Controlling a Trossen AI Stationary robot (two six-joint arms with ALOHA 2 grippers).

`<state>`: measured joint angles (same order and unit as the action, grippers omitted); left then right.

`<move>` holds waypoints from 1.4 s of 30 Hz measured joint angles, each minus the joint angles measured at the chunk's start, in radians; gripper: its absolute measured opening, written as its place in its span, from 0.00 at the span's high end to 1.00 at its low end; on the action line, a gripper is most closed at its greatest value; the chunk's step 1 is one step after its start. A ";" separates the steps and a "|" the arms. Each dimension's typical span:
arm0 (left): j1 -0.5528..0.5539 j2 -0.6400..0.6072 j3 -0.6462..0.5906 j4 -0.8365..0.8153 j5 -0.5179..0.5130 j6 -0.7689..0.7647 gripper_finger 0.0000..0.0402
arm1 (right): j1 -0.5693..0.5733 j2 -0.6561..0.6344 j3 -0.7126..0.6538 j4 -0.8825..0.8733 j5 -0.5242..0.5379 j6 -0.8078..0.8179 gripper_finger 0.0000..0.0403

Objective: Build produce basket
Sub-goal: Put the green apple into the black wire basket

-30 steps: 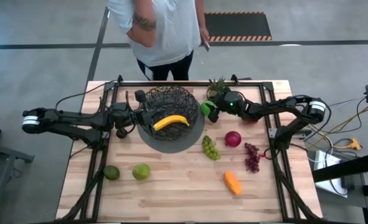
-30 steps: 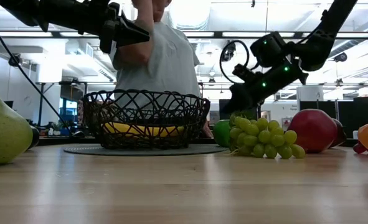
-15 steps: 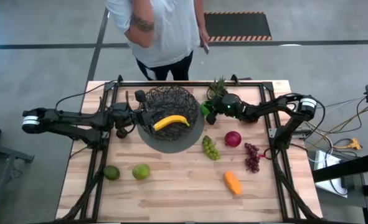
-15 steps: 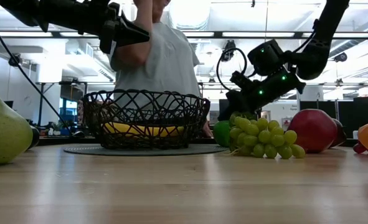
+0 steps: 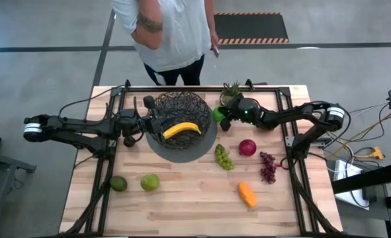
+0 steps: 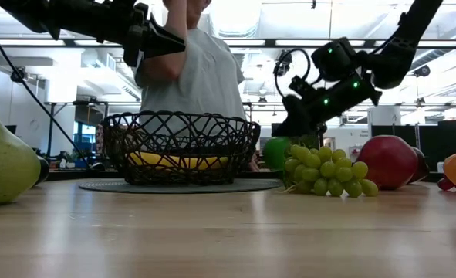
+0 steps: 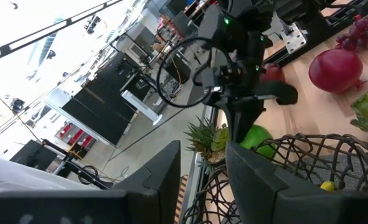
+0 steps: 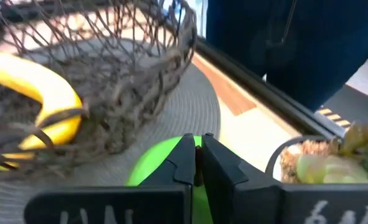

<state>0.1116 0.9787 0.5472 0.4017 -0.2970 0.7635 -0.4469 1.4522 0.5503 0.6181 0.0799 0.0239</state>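
In the low view the green grapes (image 6: 325, 174) lie in front, the green apple (image 6: 276, 152) just behind them beside the basket (image 6: 183, 147), which holds a banana (image 5: 181, 129). The right gripper (image 5: 223, 119) has its fingers pressed together over the apple, apparently pinching its stem. The lift should be slow and high enough to clear the rim; the left gripper (image 5: 153, 121), fingers slightly apart, waits over the basket's left rim.

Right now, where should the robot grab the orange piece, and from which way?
Grab the orange piece across its narrow middle, coming straight down from above. It is long and lies flat on the table, so the fingers fit on either side. Nothing touches it.
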 joint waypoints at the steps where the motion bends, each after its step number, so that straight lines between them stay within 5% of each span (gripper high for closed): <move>1: 0.000 0.000 0.000 0.000 0.000 0.001 0.72 | 0.001 -0.019 0.000 -0.017 0.000 0.003 0.98; 12: 0.000 -0.036 -0.009 0.002 -0.139 -0.005 0.72 | 0.010 -0.316 0.031 -0.224 0.052 0.003 0.98; 17: 0.000 -0.079 -0.036 0.017 -0.158 0.000 0.72 | 0.047 -0.354 0.117 -0.247 0.051 -0.008 0.98; 42: 0.000 -0.265 -0.142 0.140 -0.165 -0.007 0.72 | 0.135 0.422 0.796 -0.222 0.102 -0.010 0.98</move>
<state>0.1116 0.7138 0.4057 0.5419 -0.4622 0.7563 -0.3115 1.8746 1.3463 0.3959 0.1822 0.0135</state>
